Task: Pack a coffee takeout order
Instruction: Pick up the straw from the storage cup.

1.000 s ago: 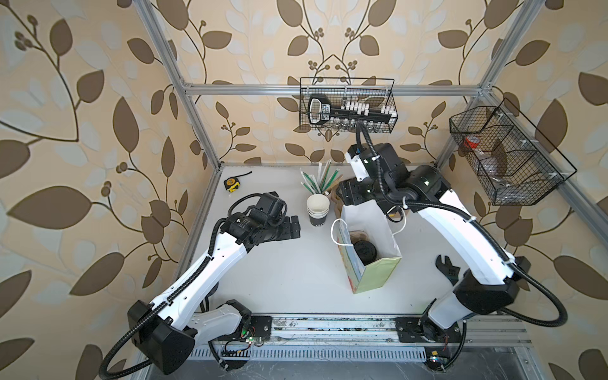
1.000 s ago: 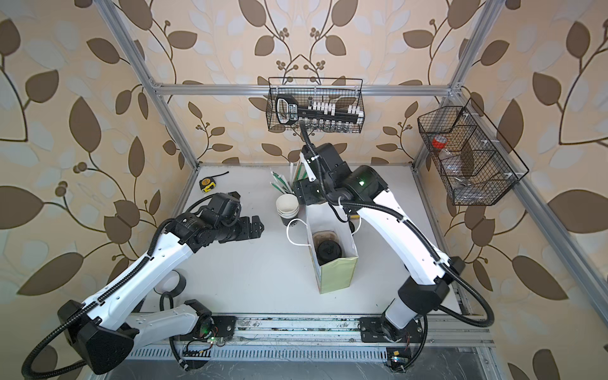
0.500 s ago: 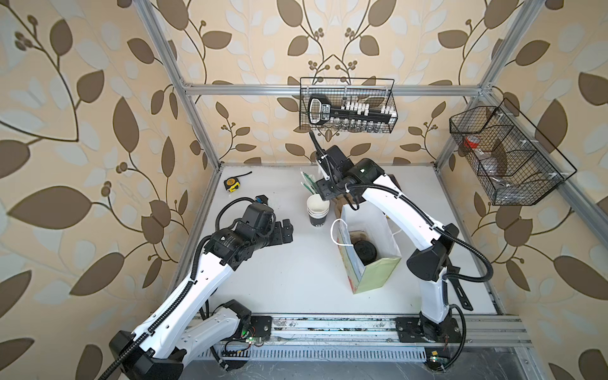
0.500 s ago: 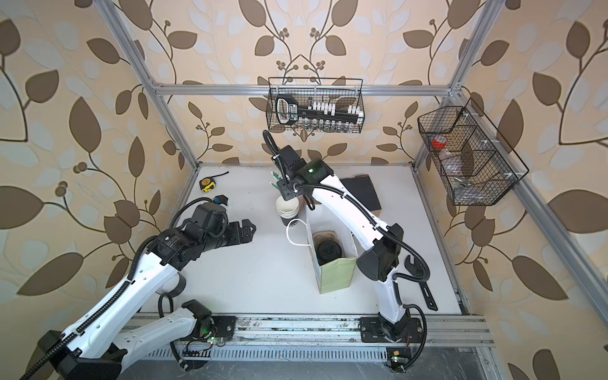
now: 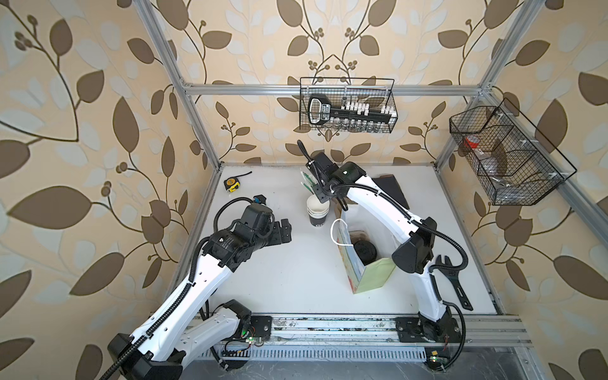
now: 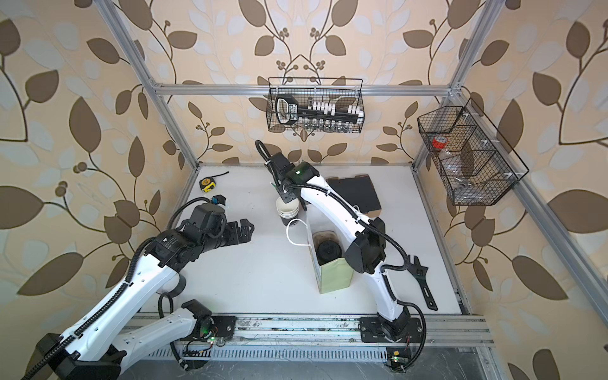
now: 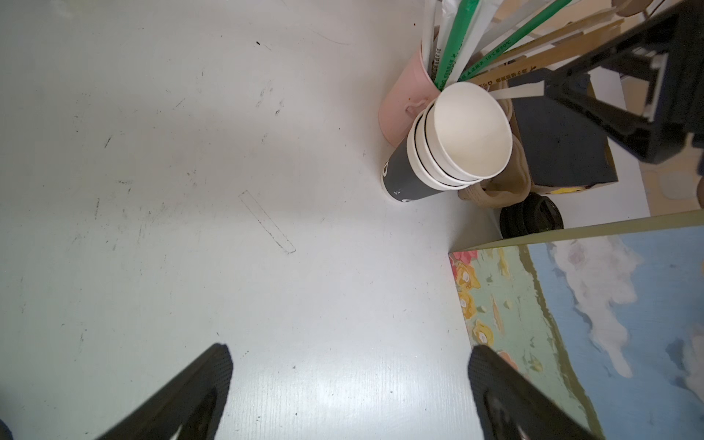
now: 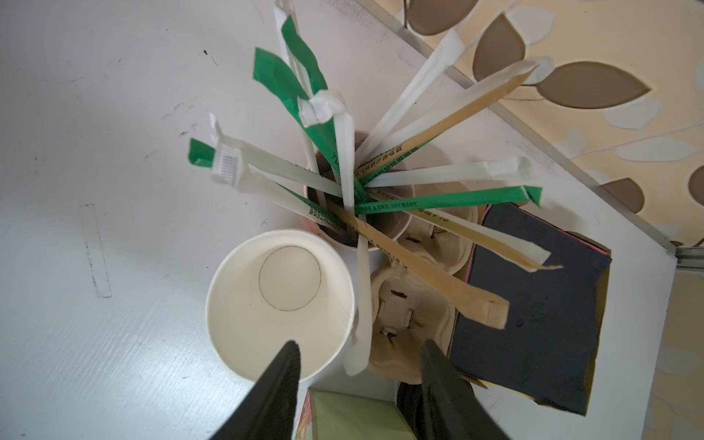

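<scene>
Closest to me, the left gripper (image 5: 285, 232) is hanging over bare table (image 5: 296, 283), its jaws spread wide and holding nothing. Across from it the paper bag (image 5: 376, 274) is standing open, and a round black lid (image 5: 365, 250) is showing down inside it. Just past the bag, the right gripper (image 8: 358, 348) is hovering over the stack of black paper cups (image 8: 280, 304), jaws parted and gripping nothing. One finger is sitting above the top cup's white inside, the other above the tan pulp carrier (image 8: 413, 304) just beside the stack. Farther back, wrapped straws (image 8: 331, 152) are fanning out of a pink holder (image 7: 400, 110), and the dark sheet (image 8: 533, 304) is lying flat near the back wall.
</scene>
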You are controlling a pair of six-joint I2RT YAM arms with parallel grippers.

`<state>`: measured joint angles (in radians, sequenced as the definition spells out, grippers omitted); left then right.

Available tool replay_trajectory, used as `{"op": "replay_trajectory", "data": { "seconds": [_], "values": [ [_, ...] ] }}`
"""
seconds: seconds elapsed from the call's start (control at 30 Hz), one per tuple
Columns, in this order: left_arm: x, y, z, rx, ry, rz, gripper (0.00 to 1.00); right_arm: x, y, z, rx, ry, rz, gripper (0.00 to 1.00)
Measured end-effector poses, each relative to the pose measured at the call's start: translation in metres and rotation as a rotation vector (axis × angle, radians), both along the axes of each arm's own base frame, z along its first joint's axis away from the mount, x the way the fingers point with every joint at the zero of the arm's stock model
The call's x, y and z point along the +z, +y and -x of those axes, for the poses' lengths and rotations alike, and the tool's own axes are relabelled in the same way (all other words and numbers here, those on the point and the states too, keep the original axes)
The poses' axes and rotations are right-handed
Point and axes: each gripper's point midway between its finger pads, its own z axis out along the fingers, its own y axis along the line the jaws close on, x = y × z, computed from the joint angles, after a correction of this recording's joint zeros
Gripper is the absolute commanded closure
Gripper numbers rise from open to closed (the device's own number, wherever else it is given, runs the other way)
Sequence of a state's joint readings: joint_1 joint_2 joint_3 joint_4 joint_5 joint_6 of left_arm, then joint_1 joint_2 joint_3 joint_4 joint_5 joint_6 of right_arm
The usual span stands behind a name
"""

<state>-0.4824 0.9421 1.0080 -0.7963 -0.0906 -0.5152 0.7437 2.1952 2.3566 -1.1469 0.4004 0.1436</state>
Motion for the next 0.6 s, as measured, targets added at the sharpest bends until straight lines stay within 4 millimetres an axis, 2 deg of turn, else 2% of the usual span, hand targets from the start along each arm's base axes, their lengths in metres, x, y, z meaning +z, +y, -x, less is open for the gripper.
{"op": "replay_trajectory", "data": {
  "seconds": [0.3,0.4,0.53,0.6],
  "values": [
    [-0.001,0.001,-0.001,0.006,0.001,-0.007,0.01,-0.018,-0.006,-0.013,-0.019,0.018,0.021,0.55],
    [-0.002,0.002,-0.002,0.010,0.003,-0.013,0.01,-0.018,-0.007,-0.016,-0.022,0.013,0.019,0.61],
    [-0.003,0.002,-0.002,0.010,0.007,-0.016,0.01,-0.022,-0.008,-0.019,-0.025,0.015,0.020,0.73],
    [-0.003,0.002,-0.002,0.010,0.007,-0.017,0.01,-0.026,-0.008,-0.021,-0.026,0.020,0.025,0.74]
  ]
}}
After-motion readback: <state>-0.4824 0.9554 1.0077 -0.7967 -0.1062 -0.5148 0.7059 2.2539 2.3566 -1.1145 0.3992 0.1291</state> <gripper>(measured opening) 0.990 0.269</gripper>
